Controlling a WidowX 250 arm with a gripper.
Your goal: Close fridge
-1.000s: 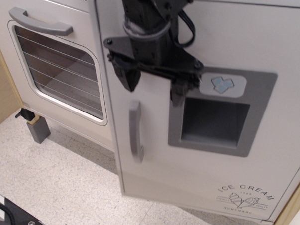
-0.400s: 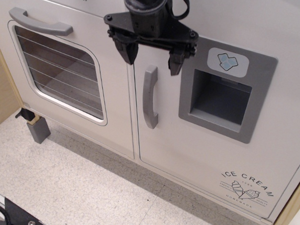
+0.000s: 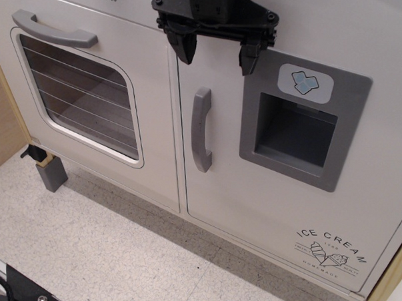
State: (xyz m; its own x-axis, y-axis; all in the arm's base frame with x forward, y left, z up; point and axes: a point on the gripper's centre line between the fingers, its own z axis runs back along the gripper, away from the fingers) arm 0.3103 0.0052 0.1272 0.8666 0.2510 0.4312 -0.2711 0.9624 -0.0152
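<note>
The fridge door point(image 3: 252, 199) is a large white-grey panel lying flush with the cabinet front, its left edge meeting the oven door. It carries a vertical grey handle point(image 3: 201, 129), a grey recessed dispenser panel point(image 3: 302, 125) with a blue ice-cube icon, and an "ICE CREAM" print at the lower right. My black gripper point(image 3: 217, 56) is at the top of the view, above the handle. Its two fingers are spread apart with nothing between them and do not touch the handle.
The oven door point(image 3: 83, 92) with a wire-rack window and horizontal grey handle point(image 3: 53, 29) is to the left. A small grey block point(image 3: 51, 172) stands on the speckled floor point(image 3: 116, 253) under it. A wooden panel point(image 3: 2, 122) borders the far left.
The fridge door swung from ajar to flush with the cabinet. My gripper then rose up and away from the handle, still open.
</note>
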